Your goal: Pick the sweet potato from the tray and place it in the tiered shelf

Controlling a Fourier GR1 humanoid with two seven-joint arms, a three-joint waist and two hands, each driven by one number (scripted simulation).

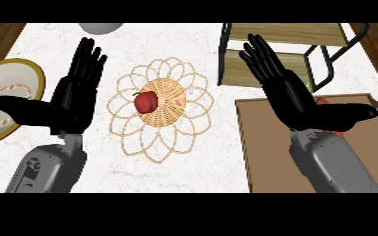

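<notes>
The white speckled bench [199, 170] is seen from above. In the middle lies a round woven straw mat with loopy petal edges [164, 109]. A small red apple [147, 101] sits just left of the middle of the mat.

The robot's black left hand [76, 92] is at about nine o'clock from the mat. Its fingers are straight and open, pointing to twelve o'clock, and they hold nothing. Its grey forearm comes up from the bottom edge.

The black right hand [284, 87] is at about three o'clock from the mat. Its fingers are also straight and open, tilted toward eleven o'clock, and they hold nothing.

Under the right hand lies a flat brown tray [255, 145], at about four o'clock from the mat. A tiny bit of orange-red, which may be the sweet potato [322, 100], peeks out just beside the right hand over the tray. The hand hides most of it, so I cannot tell more.

The tiered shelf with a black metal frame and light wooden boards [295, 35] stands at about two o'clock, behind the right hand.

At nine o'clock, by the left edge, is a round cream plate with a gold rim [29, 67]. At about eleven o'clock, a grey round thing [102, 27] shows at the top edge.
</notes>
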